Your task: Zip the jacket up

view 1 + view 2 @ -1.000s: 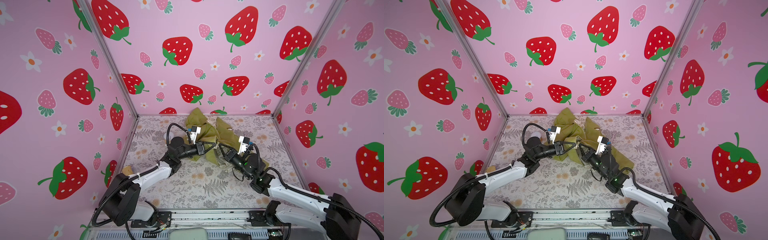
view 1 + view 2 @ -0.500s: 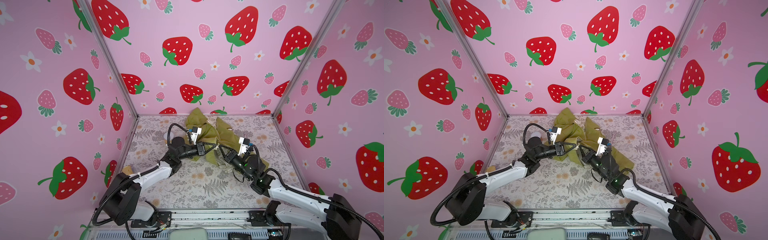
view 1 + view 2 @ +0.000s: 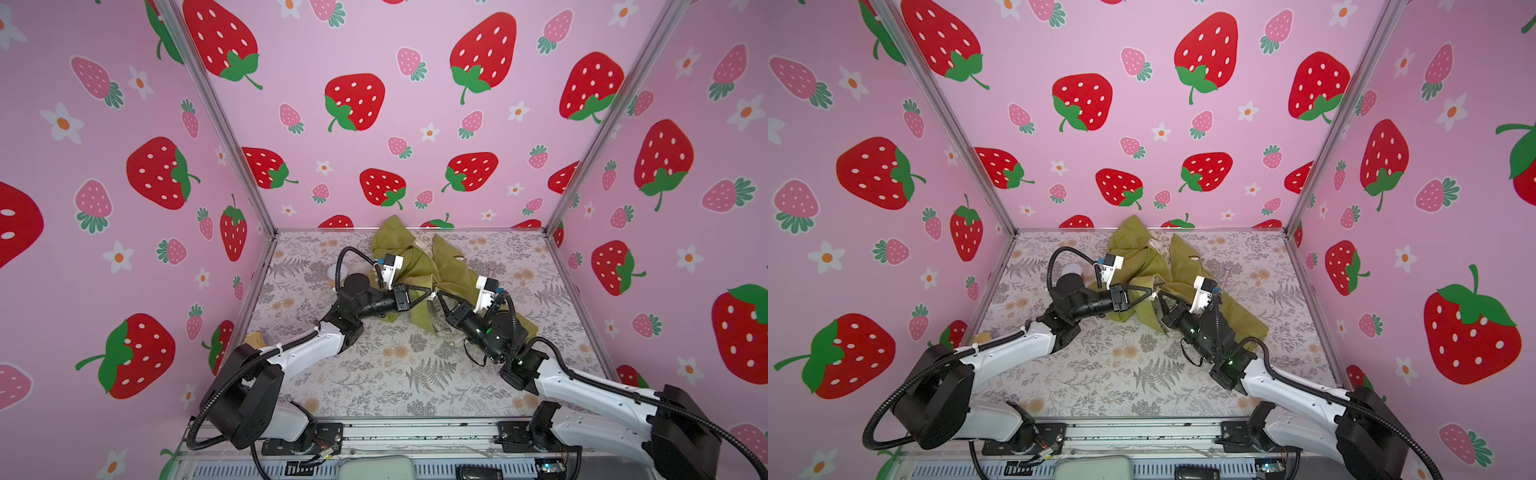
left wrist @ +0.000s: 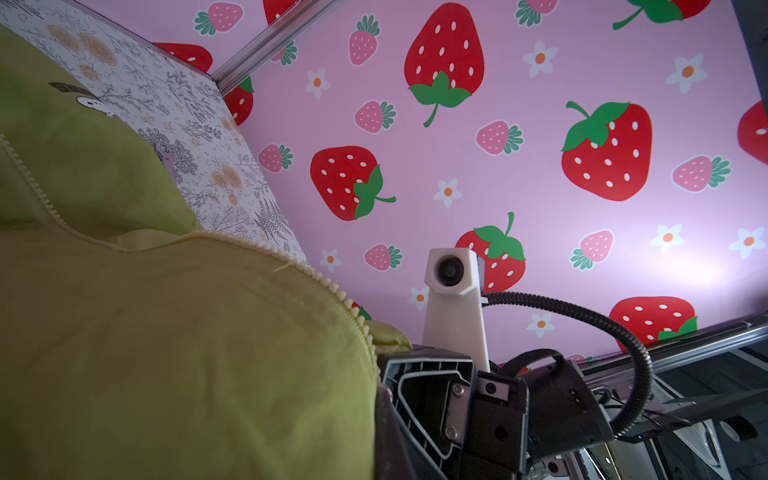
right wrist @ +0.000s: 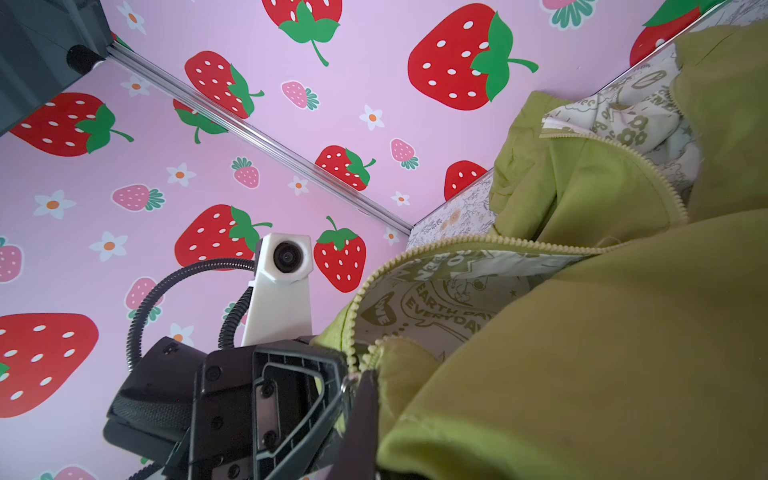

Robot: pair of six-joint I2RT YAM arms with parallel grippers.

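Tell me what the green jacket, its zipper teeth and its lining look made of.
The jacket: thin matte woven cloth, perhaps cotton or nylon; soft creases. The zipper teeth: pale, chunky, probably moulded plastic, no metallic shine. The lining: smooth cream fabric with olive printed lettering.

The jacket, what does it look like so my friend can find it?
Look between the pink strawberry walls, down at the flowery table. The jacket lies crumpled near the back wall. It is the only olive-green cloth there, with a pale zipper and cream printed lining.
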